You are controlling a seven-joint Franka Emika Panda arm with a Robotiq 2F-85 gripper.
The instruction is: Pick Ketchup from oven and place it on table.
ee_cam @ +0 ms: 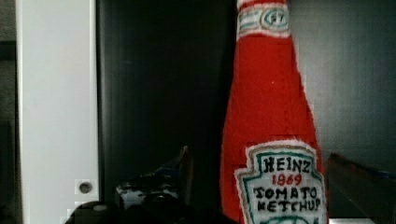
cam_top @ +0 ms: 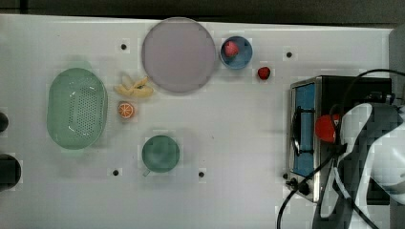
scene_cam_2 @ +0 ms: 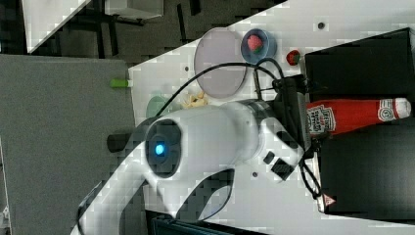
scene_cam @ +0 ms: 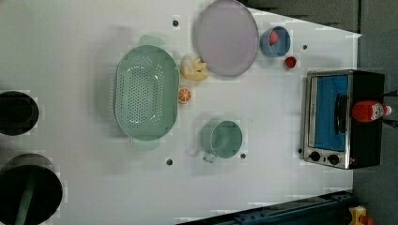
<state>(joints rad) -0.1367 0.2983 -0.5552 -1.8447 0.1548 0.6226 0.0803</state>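
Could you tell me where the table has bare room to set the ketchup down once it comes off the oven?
The widest bare patch of table lies between the green cup and the oven in the top view. It is crowded around the plate, blue bowl, colander and orange slice. The ketchup lies on the oven top.

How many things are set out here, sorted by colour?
Red: 3 – ketchup, strawberry on the table, strawberry in the bowl
Green: 2 – colander, cup
Blue: 1 – bowl
Purple: 1 – plate
Yellow: 1 – banana peel
Orange: 1 – orange slice
Black: 3 – oven, two pots
Total: 12
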